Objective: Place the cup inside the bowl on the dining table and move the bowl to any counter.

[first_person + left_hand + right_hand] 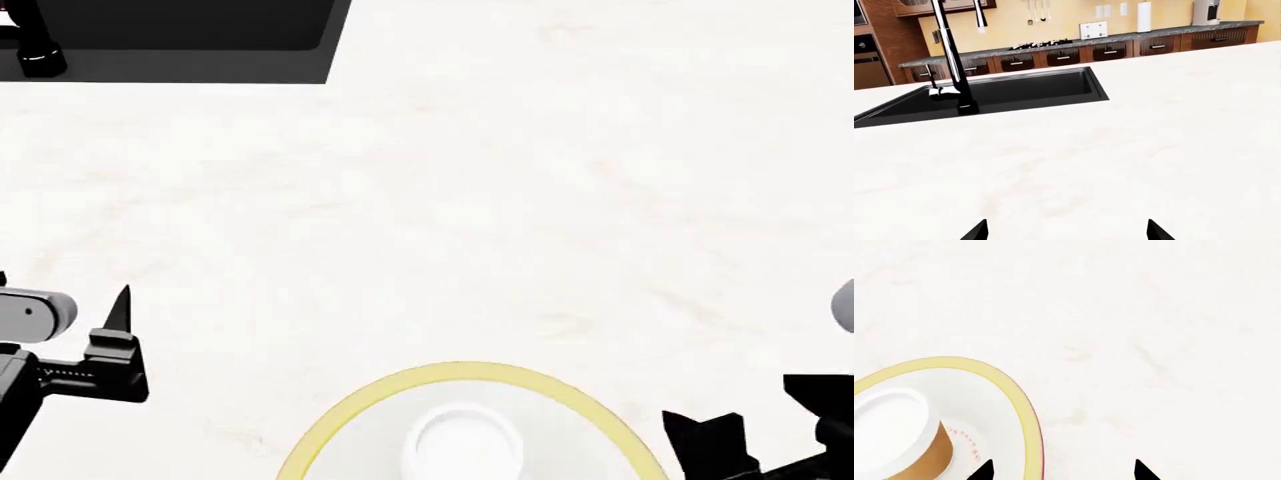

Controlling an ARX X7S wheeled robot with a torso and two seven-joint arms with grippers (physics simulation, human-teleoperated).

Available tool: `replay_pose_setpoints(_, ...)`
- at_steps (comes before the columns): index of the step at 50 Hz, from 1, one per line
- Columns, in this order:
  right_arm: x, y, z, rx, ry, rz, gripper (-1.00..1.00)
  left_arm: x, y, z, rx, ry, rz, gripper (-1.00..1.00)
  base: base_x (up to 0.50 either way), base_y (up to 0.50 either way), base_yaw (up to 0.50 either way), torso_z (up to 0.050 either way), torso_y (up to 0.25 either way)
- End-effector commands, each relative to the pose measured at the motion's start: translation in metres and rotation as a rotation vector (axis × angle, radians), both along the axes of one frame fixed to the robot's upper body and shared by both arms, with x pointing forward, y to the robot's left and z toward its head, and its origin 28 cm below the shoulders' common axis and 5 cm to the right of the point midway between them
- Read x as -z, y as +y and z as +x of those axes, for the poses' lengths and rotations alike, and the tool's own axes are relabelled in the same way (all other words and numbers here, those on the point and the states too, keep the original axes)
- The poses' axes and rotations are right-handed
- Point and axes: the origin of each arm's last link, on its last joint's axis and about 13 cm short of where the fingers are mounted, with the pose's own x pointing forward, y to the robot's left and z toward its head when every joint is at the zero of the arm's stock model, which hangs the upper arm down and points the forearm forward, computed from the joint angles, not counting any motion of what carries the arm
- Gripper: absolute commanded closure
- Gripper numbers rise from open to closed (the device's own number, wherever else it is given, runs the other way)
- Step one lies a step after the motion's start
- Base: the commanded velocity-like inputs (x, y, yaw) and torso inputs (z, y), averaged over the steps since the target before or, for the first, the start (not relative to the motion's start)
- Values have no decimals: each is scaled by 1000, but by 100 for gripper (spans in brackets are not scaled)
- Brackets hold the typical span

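- The cup [894,435] already stands upright inside the bowl [1024,410], so by my reading the first half is done and the carry to a counter is what remains.
- The bowl sits on the table [534,200] at the near edge of the head view, between my two arms; only its far rim shows there.
- My right gripper [1061,472] hangs at the bowl's rim, jaws spread with the rim between the tips, holding nothing.
- My left gripper [1066,232] is spread too, empty, over bare table and well apart from the bowl.
- Risk one: the rim is thin and the wall shallow. If I pinch it on one side only, I judge the bowl may tilt as it lifts and the cup could tip or slide out.
- Risk two: the cup is tall for that bowl and top-heavy with its lid. A sharp turn of the base or a jerk would likely topple it.
- Risk three: coming in with the right tips too low could shove the bowl along the smooth top instead of gripping it.
- Risk four: the sink [987,95] and faucet [954,60] lie between me and the far counter [1074,42]; a low carry could clip them.
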Motion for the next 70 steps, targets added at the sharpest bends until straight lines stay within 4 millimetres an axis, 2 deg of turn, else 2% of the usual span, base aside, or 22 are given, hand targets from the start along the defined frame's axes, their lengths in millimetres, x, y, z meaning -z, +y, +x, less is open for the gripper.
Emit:
replay_pose_setpoints(1,15,-1,-1,-42,156,93,-100,2,0,0,1,3,-3,-100,0,0,0,0,0)
replay_pose_setpoints(8,15,-3,13,-22,172,168,-100,3,2,-1,2,8,-2,-100,0,0,0,0,0)
replay_pose_setpoints(23,41,-7,31,-7,270,204,-100,5,1,0,-4,16,1,-100,0,0,0,0,0)
replay_pose_setpoints(51,69,0,44,-81,394,194,-100,6,1,0,-6,17,0,-100,0,0,0,0,0)
replay_pose_setpoints(70,79,10,53,-134,431,208,-100,6,2,-2,3,22,-12,-100,0,0,0,0,0)
